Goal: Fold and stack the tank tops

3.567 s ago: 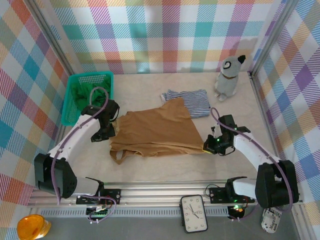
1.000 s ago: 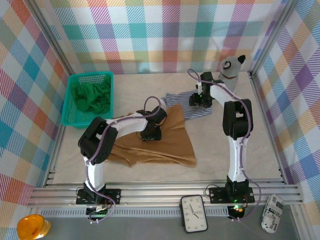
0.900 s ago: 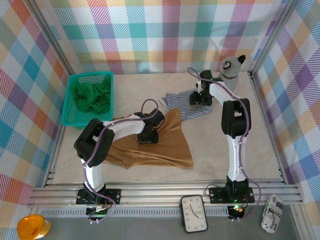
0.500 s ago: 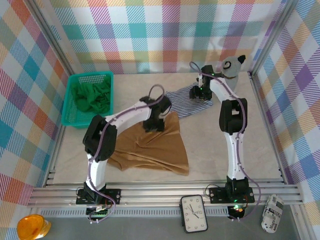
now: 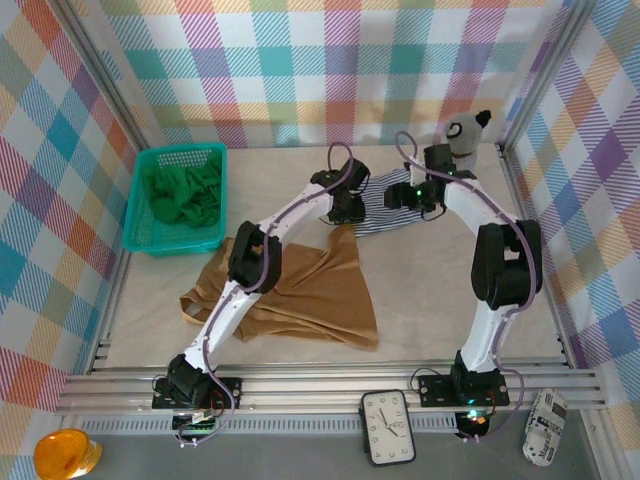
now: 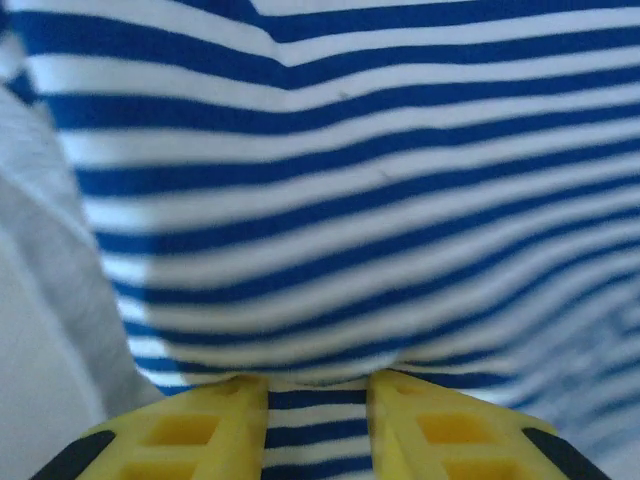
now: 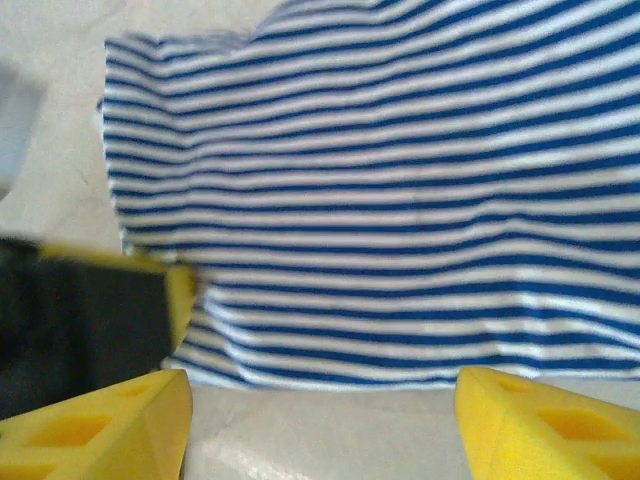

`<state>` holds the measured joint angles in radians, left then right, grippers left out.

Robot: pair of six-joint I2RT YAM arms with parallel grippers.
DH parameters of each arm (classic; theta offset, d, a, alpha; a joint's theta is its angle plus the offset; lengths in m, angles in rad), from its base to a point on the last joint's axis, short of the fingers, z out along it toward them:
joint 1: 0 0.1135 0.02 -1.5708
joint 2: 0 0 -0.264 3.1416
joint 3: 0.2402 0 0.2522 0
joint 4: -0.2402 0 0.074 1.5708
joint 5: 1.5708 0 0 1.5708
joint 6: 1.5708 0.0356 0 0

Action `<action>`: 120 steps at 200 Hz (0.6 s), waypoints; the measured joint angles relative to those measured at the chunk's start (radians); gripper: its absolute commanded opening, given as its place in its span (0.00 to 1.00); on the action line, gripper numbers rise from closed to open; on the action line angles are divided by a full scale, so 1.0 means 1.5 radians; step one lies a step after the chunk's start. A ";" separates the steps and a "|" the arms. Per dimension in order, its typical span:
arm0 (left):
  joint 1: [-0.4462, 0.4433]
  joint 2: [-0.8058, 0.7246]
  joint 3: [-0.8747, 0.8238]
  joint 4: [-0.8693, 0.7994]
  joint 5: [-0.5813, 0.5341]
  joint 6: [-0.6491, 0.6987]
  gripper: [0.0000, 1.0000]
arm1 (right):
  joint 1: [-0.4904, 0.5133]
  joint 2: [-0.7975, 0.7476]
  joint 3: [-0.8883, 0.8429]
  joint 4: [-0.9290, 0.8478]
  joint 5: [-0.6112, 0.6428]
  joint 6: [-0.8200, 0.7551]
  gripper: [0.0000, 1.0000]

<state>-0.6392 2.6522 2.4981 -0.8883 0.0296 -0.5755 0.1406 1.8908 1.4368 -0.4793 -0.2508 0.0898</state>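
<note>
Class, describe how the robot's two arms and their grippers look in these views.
Both the left arm and right arm have white rounded links, black joints and a purplish cable looping alongside. The left gripper and right gripper have chunky yellow fingers with rectangular cut-outs.

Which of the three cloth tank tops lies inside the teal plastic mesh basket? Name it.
The plain bright green tank top, bunched in the basket. The tan-brown tank top lies spread on the table; the navy-and-white striped tank top lies beyond it.
</note>
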 measured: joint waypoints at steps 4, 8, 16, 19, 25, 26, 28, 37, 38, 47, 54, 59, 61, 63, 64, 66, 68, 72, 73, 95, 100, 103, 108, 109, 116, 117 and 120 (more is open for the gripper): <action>0.003 0.011 0.011 0.001 0.001 0.000 0.30 | 0.000 -0.004 -0.015 0.008 -0.002 0.000 0.71; 0.006 0.017 0.021 0.001 0.006 0.000 0.30 | 0.000 -0.006 -0.026 0.012 -0.001 0.000 0.71; 0.011 0.017 0.032 0.005 0.009 0.000 0.30 | 0.000 -0.005 -0.044 0.018 -0.001 0.000 0.71; 0.013 0.017 0.036 0.006 0.010 0.000 0.29 | 0.000 -0.003 -0.046 0.018 0.000 0.000 0.70; 0.017 0.017 0.040 0.009 0.013 0.000 0.29 | 0.000 0.005 -0.047 0.014 0.002 0.000 0.70; 0.018 0.017 0.042 0.011 0.014 0.000 0.29 | 0.000 0.007 -0.046 0.014 0.002 0.000 0.70; 0.019 0.017 0.042 0.012 0.016 0.000 0.29 | 0.000 0.012 -0.044 0.013 0.002 0.001 0.70; 0.025 0.022 0.049 0.019 0.022 0.000 0.29 | 0.000 0.033 -0.026 0.005 0.005 0.004 0.70; 0.025 0.022 0.050 0.019 0.022 0.000 0.29 | 0.000 0.035 -0.024 0.005 0.006 0.005 0.70; 0.033 0.032 0.058 0.023 0.028 0.000 0.30 | 0.000 0.065 0.002 0.006 0.009 0.009 0.69; 0.039 0.040 0.062 0.026 0.034 0.001 0.30 | 0.000 0.090 0.026 0.005 0.011 0.017 0.69; 0.042 0.046 0.064 0.030 0.038 0.001 0.30 | 0.000 0.107 0.045 0.005 0.013 0.021 0.69; 0.045 0.048 0.065 0.031 0.040 0.001 0.30 | 0.000 0.116 0.053 0.004 0.014 0.023 0.69; 0.046 0.050 0.067 0.034 0.043 0.001 0.30 | 0.000 0.123 0.063 0.001 0.014 0.024 0.69; 0.047 0.051 0.067 0.034 0.045 0.001 0.30 | 0.000 0.125 0.066 0.000 0.015 0.025 0.68; 0.049 0.052 0.068 0.037 0.047 0.001 0.30 | 0.000 0.134 0.076 -0.002 0.015 0.027 0.68; 0.051 0.053 0.070 0.039 0.051 0.002 0.30 | -0.001 0.144 0.087 -0.006 0.015 0.028 0.68; 0.054 0.054 0.074 0.043 0.054 0.003 0.30 | -0.001 0.158 0.107 -0.011 0.015 0.032 0.68; 0.055 0.055 0.075 0.043 0.055 0.003 0.30 | -0.001 0.165 0.115 -0.012 0.015 0.034 0.68; 0.075 0.081 0.110 0.056 0.065 0.009 0.31 | -0.001 0.261 0.254 -0.056 0.017 0.044 0.68; 0.079 0.088 0.122 0.059 0.070 0.010 0.32 | -0.001 0.279 0.281 -0.064 0.017 0.047 0.68; 0.081 0.092 0.129 0.061 0.071 0.011 0.32 | -0.001 0.288 0.296 -0.068 0.018 0.048 0.68; 0.085 0.098 0.139 0.067 0.071 0.012 0.33 | -0.001 0.302 0.318 -0.075 0.017 0.050 0.68; 0.086 0.099 0.141 0.068 0.071 0.012 0.33 | -0.001 0.304 0.321 -0.076 0.017 0.051 0.68; 0.091 0.106 0.150 0.075 0.072 0.013 0.34 | -0.001 0.318 0.346 -0.083 0.017 0.053 0.69; 0.092 0.107 0.151 0.076 0.072 0.013 0.34 | -0.001 0.319 0.348 -0.084 0.017 0.053 0.69; 0.094 0.109 0.154 0.081 0.073 0.013 0.34 | -0.001 0.325 0.356 -0.086 0.017 0.055 0.69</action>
<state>-0.4980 2.8162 2.7285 -0.7673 0.1394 -0.5552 0.1387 2.3775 1.9713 -0.6086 -0.2256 0.1726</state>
